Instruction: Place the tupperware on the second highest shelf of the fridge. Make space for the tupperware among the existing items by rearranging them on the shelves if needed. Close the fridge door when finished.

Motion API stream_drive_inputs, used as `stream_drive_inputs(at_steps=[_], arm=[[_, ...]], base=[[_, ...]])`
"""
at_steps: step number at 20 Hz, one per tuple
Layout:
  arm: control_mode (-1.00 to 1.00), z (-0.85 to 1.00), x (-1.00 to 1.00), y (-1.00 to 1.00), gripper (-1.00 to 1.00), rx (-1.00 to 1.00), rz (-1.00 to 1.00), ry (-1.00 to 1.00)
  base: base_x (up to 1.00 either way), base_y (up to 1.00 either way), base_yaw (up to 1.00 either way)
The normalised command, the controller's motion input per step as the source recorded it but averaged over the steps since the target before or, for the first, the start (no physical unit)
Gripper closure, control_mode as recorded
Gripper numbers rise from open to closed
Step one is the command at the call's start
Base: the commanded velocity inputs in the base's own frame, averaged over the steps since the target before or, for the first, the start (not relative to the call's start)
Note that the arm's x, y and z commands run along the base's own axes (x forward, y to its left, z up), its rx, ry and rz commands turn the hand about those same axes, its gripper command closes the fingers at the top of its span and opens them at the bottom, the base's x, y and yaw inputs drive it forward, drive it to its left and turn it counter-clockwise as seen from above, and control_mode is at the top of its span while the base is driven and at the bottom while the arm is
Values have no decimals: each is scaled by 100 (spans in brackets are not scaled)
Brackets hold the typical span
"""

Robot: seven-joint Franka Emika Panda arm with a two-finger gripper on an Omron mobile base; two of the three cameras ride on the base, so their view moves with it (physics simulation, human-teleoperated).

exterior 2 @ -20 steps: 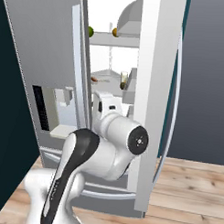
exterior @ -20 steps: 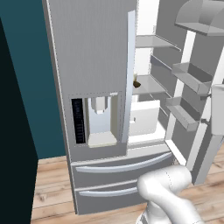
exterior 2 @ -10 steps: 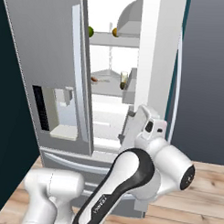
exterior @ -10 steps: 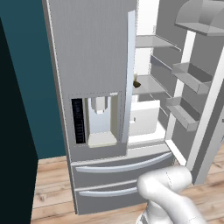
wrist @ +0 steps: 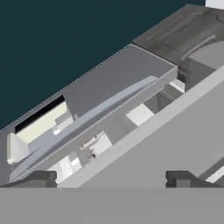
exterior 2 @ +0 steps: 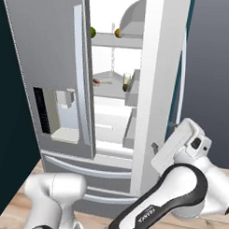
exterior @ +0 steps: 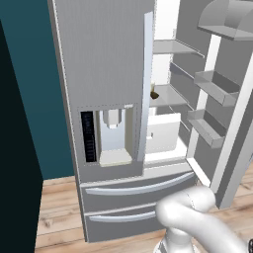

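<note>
Nearest the base, the white arm bends low over the wooden floor, and in the right base view its hand rises just to the right of the open right-hand door. The gripper has its two dark fingertips spread as wide as they go, with nothing between them; in the hand view they frame the pale edge of that door.

Beyond the arm stands the fridge, its left door shut, with the water dispenser panel set into it and two drawers below. The right door is swung open, and grey door bins line its inner face.

Farther in, through the gap between the doors, the shelves show as thin pale slabs. On the shelf at mid height, the second one down among those visible in the right base view, a small shallow thing with brown and orange on it lies at the left; it is too small to be sure that it is the tupperware. An upright beige carton stands to its right on the same shelf. On the shelf above, a green ball sits at the left and an orange ball at the right.
</note>
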Motion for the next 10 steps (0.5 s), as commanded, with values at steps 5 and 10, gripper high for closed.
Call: stream_drive_inputs(at_steps=[5,10], arm=[[-100,-11,14,-97,-100,9,0,9],[-100,-52,67,-53,-100,1,0,5]], base=[[0,0,0],[0,0,0]])
